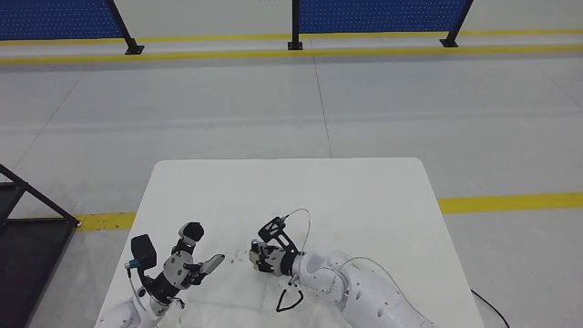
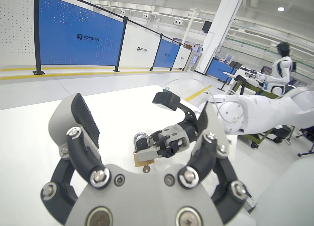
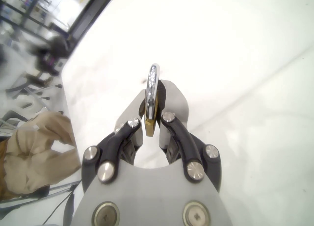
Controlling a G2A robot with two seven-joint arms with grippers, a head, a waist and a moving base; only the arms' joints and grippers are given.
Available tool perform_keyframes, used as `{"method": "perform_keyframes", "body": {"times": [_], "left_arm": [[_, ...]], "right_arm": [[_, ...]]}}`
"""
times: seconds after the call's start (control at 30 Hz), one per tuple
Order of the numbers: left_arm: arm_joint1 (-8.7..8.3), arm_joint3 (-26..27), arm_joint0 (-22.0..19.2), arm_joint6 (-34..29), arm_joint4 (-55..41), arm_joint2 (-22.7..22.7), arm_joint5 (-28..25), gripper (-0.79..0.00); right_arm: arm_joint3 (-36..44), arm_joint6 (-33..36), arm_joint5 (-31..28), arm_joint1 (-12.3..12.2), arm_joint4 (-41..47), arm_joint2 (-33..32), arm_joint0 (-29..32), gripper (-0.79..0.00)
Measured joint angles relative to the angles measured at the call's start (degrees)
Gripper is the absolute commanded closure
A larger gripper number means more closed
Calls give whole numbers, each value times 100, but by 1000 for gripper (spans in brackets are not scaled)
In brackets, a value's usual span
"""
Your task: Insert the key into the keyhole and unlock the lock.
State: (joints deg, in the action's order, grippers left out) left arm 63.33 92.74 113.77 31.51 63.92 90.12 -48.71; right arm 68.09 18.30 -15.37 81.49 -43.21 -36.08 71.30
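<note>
Clamping the padlock [image 3: 150, 124] by its brass body, the right gripper [image 3: 154, 100] holds it just below the middle of the right wrist frame, shackle pointing away over the table [image 3: 220, 40]. The key [image 2: 146, 168] seems seated in the keyhole, though it is small at lower centre of the left wrist frame. The left gripper [image 2: 141, 101] is spread wide and empty, near the key. Closing off-centre could knock the key askew or twist the padlock in its grip, since little of the key protrudes.
</note>
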Motion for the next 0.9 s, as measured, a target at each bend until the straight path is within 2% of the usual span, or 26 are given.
{"method": "perform_keyframes", "body": {"times": [0.03, 0.07, 0.1, 0.17, 0.37, 0.57, 0.77, 0.9], "left_arm": [[0, 0, 0, 0, 0, 0, 0, -785], [0, 0, 0, 0, 0, 0, 0, -785], [0, 0, 0, 0, 0, 0, 0, -785], [0, 0, 0, 0, 0, 0, 0, -785], [0, 0, 0, 0, 0, 0, 0, -785], [0, 0, 0, 0, 0, 0, 0, -785], [0, 0, 0, 0, 0, 0, 0, -785], [0, 0, 0, 0, 0, 0, 0, -785]], "right_arm": [[-43, 3, 6, 21, 3, 34, -29, -342], [-81, 7, 15, 39, -4, 65, -54, -622], [-121, 9, 31, 60, -24, 101, -83, -717], [-164, 8, 64, 84, -76, 144, -114, -785], [-147, -39, 111, 92, -277, 157, -129, -785], [209, -116, 183, -12, -663, 9, 7, -785], [974, -266, 236, -268, -1323, -425, 367, -785], [1850, -654, -67, -597, -2109, -1067, 948, -785]]}}
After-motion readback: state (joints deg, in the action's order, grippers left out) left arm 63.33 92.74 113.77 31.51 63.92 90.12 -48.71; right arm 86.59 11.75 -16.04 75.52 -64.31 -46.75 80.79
